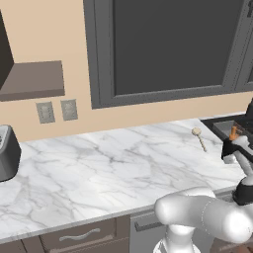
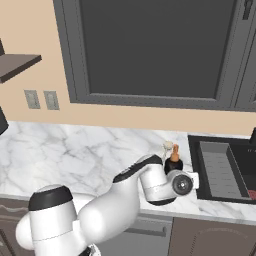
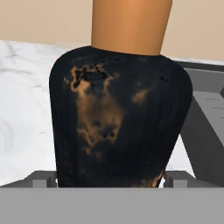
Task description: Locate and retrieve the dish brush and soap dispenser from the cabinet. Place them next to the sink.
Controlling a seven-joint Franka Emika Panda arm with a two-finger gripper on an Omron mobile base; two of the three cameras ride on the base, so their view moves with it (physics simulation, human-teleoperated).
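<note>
— Dispenser [image 3: 120, 113], where is it?
— On the marble counter [image 1: 108, 168] just beside the sink [image 2: 220, 172], brush [image 1: 199, 137] near it.
— Gripper [image 3: 109, 178]?
— Spread wide, a finger each side of the bottle, not clamped.

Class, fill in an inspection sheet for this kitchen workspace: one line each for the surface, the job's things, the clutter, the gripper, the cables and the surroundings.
Surface: white marble counter, bare over most of its width.
Job's things: soap dispenser upright on the counter just left of the sink; dish brush lying on the marble near the sink; cabinet shelf board on the wall at left.
Clutter: toaster at the counter's left end.
Gripper: gripper right up against the dispenser, jaws spread wide to either side of its base; contact cannot be told.
Cables: nothing seen.
Surroundings: dark window above the counter, two wall outlets, drawers below.
</note>
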